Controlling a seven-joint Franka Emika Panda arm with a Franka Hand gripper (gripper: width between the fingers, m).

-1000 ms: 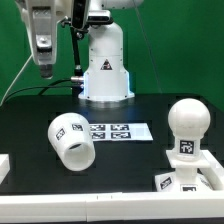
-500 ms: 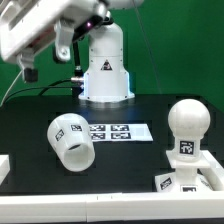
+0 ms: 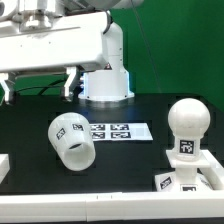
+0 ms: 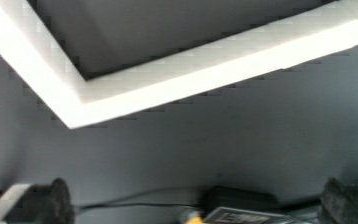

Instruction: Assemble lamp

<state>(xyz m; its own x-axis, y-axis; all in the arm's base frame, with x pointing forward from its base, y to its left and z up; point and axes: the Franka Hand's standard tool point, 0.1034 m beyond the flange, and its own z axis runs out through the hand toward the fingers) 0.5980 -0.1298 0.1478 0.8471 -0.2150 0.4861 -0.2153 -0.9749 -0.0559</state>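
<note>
While my arm sweeps high across the exterior view, the hand (image 3: 40,88) hangs with fingers apart, holding nothing. Over on the bench (image 3: 120,160), the shade (image 3: 70,141) lies on its side just beside the marker board (image 3: 117,131); the bulb (image 3: 186,126) stands upright on the base (image 3: 188,180), well apart from it. I judge the shade light, rigid, a bit slick: pinch one wall at the rim. Base is cut off by the frame edge, and the wrist view shows a white frame corner (image 4: 140,75) against grey.
</note>
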